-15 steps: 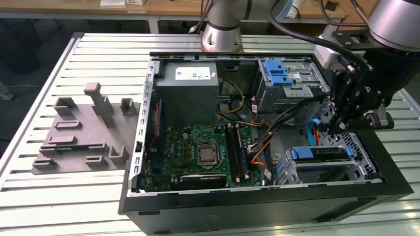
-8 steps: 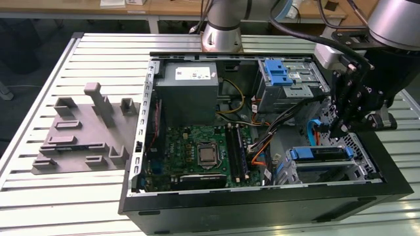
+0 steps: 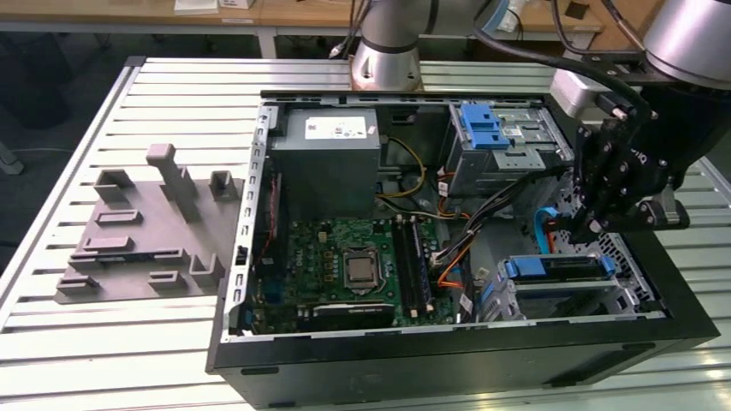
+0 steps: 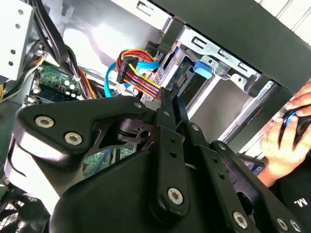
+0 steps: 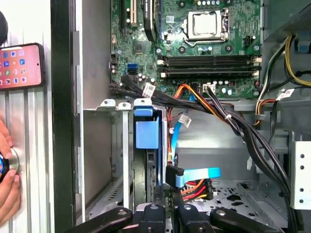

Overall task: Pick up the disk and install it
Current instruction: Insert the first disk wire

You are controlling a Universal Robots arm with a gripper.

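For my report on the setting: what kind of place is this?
Probably a robotics lab or test bench. An open computer case lies on a slatted metal table, a grey fixture block sits beside it, and desks stand behind.

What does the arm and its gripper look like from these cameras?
The arm is a silver-grey tube with a grey joint. The gripper is matte black, built from flat linkage bars with silver screws and rivets; black cables run along the wrist. Its fingers are slim and black.
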